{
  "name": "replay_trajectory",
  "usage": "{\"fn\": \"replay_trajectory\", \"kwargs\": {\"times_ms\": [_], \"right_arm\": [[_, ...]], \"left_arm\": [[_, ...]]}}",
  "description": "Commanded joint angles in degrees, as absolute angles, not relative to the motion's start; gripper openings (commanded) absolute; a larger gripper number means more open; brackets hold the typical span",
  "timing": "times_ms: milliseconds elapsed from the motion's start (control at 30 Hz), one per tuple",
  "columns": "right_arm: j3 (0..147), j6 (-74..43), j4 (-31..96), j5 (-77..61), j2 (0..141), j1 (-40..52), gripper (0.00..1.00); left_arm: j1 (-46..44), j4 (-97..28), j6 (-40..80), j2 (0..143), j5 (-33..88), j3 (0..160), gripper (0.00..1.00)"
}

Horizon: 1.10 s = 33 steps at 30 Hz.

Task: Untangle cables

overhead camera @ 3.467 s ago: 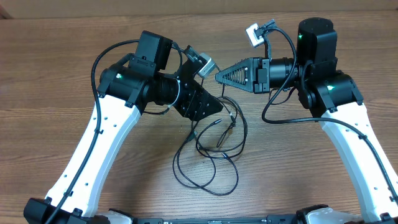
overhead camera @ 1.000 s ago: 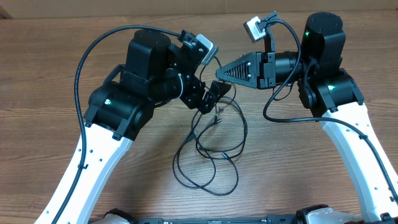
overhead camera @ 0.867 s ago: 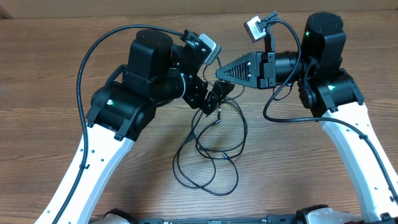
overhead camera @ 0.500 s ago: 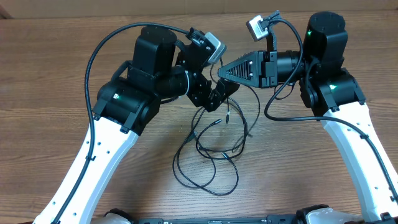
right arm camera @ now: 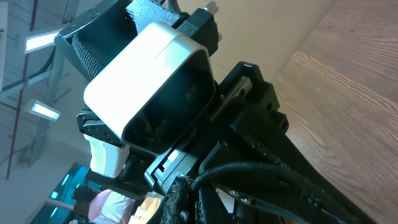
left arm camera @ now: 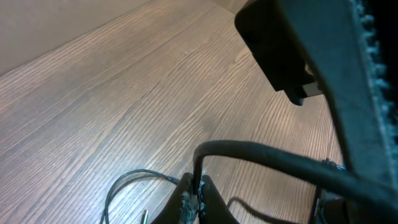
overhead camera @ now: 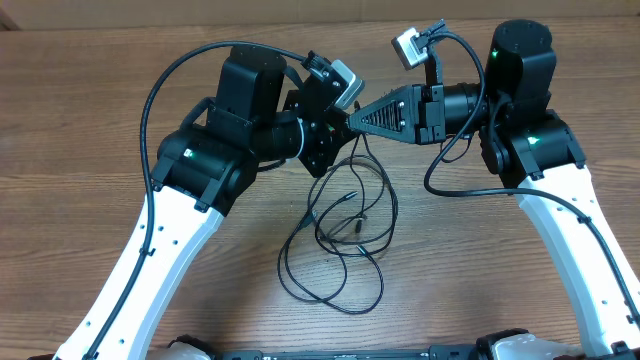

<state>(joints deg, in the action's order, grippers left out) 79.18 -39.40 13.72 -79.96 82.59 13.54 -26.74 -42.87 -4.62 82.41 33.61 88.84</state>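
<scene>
- You have two grippers, tip to tip above the table (overhead camera: 90, 120).
- Left gripper (overhead camera: 340, 137): fingers pressed together, pinching one thin strand of the cables (overhead camera: 347, 250). The left wrist view shows it.
- Right gripper (overhead camera: 353, 121): pressed together. A cord runs at its tip; can't tell if it's gripped.
- Cables: one tangle, its loops flat on the table between both arms. One strand is lifted to the tips. Separate cords can't be counted.
</scene>
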Motion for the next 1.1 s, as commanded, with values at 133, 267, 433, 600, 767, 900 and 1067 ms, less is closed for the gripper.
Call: {"fn": "replay_trajectory", "kwargs": {"times_ms": [133,267,433,600,767,900,1067], "right_arm": [[80.6,-39.3,13.5,-81.1,82.4,13.7,0.04],[80.6,-38.7,13.5,-81.1,82.4,13.7,0.04],[80.6,-36.8,13.6,-81.1,82.4,11.7,0.93],[80.6,-35.5,17.8,-77.6,82.4,6.9,1.00],[80.6,-29.5,28.1,-64.7,82.4,3.9,1.00],[80.6,-29.5,35.0,-54.5,82.4,3.7,1.00],[80.6,-29.5,38.1,-43.4,82.4,3.7,1.00]], "left_arm": [[-24.9,-43.4,-5.1,82.8,32.8,89.3,0.04],[-22.7,-43.0,-4.5,82.4,32.9,89.5,0.04],[-17.8,-39.4,0.2,80.6,33.0,89.5,0.04],[-9.3,-30.7,8.9,78.9,32.4,89.5,0.04],[-0.5,-25.8,18.6,79.2,23.0,89.5,0.04],[5.2,-26.4,21.5,79.7,13.3,89.4,0.04],[9.7,-29.6,21.4,81.5,4.7,89.4,0.04]]}}
